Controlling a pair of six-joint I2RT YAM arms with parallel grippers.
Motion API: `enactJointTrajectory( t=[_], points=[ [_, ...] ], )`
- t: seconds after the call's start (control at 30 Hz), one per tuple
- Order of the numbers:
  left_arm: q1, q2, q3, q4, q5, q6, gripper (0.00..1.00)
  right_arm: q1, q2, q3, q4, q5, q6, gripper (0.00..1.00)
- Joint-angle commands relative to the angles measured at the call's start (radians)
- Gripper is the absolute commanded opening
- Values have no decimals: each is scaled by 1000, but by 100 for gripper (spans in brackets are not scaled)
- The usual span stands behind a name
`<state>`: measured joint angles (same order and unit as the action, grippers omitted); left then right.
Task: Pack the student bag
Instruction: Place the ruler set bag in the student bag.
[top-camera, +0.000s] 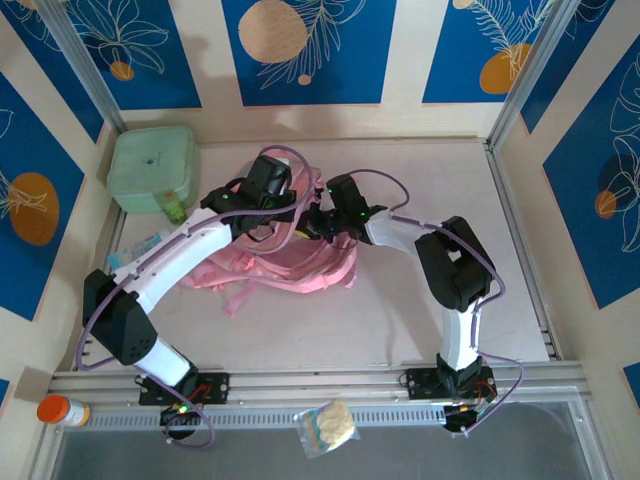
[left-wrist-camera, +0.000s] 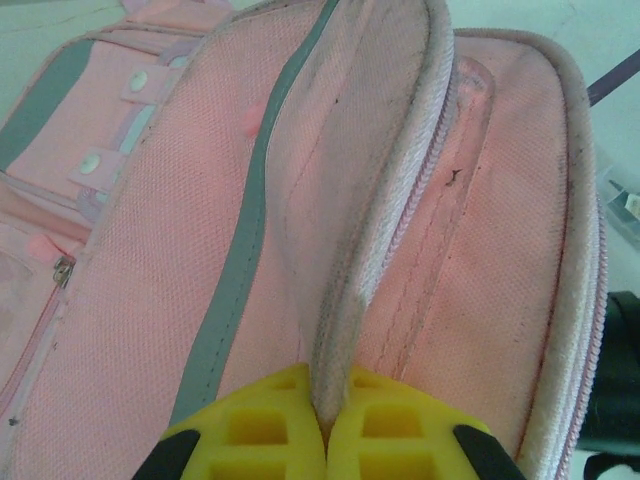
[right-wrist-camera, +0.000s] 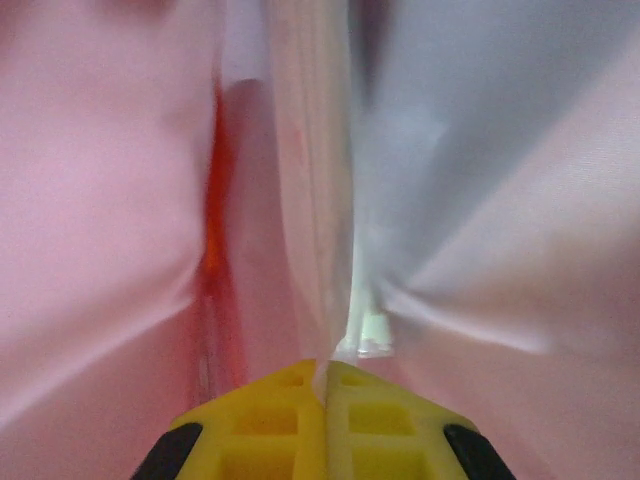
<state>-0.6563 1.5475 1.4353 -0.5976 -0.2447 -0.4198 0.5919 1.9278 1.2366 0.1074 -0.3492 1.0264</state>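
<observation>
I'm clamping my left claw (left-wrist-camera: 325, 418) and right claw (right-wrist-camera: 325, 378) on fabric of the bag (left-wrist-camera: 150, 300); packing seems barely begun, with the case (top-camera: 150, 168) lying outside.

place: robot lab cell | evidence: aluminium frame rails (top-camera: 320, 378), printed backdrop panels (top-camera: 310, 70)

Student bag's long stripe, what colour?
Grey stripe on the pink student bag; left wrist view shows it best.
</observation>
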Motion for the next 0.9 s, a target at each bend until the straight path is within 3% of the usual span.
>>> enactJointTrajectory(
  t=[0.0, 0.13, 0.27, 0.47, 0.63, 0.87],
  points=[
    [10, -35, 25, 134, 48, -53, 0, 22, -36, -27, 122, -40, 49, 2],
    [45, -41, 17, 126, 62, -66, 0, 20, -79, -95, 160, -111, 111, 0],
    [71, -55, -3, 143, 101, -76, 0, 38, -140, -203, 144, -59, 92, 1],
    [73, -60, -22, 181, 148, -107, 0, 39, 28, -71, 115, -61, 84, 3],
    [74, -69, -35, 180, 149, -117, 0, 46, 57, 79, -76, -3, 4, 17],
    [83, -77, -21, 164, 171, -113, 0, -32, -107, -95, -111, 48, -10, 41]
  ],
)
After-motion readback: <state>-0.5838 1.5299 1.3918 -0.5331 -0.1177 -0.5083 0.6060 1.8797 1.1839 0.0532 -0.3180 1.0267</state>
